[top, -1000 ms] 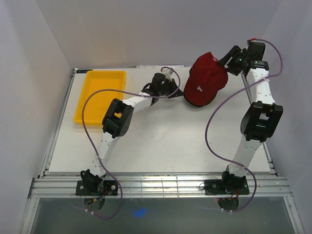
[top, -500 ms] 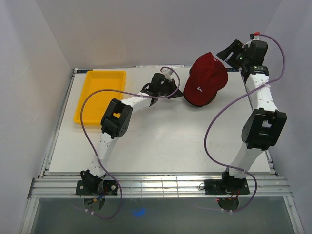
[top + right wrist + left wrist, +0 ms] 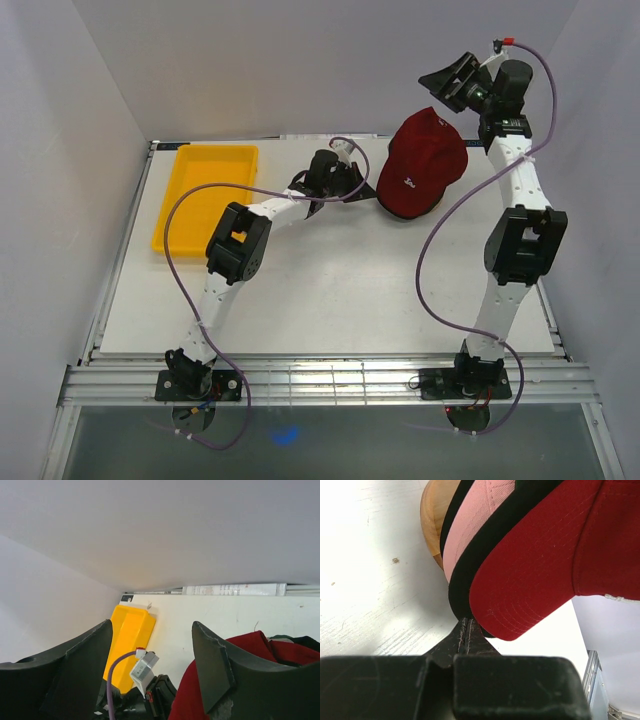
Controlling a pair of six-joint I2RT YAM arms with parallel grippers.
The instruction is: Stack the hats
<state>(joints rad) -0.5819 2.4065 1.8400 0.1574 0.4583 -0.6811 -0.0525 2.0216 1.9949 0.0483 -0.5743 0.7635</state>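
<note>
The dark red cap (image 3: 422,165) with a white logo sits on top of the pile at the back right of the table. In the left wrist view its red brim (image 3: 530,575) lies over the black cap's brim (image 3: 467,585) and the pale pink cap's brim (image 3: 472,525), all on the wooden stand (image 3: 431,515). My left gripper (image 3: 366,190) is shut on the edge of the black brim. My right gripper (image 3: 446,80) is open and empty, raised above and behind the red cap (image 3: 250,652).
A yellow tray (image 3: 205,195) stands at the back left of the table and also shows in the right wrist view (image 3: 127,645). The left arm's wrist and purple cable (image 3: 142,680) lie between tray and caps. White walls enclose the table.
My right gripper has lifted up and back, away from the red cap, which stays on the pile. The left arm has not moved.
</note>
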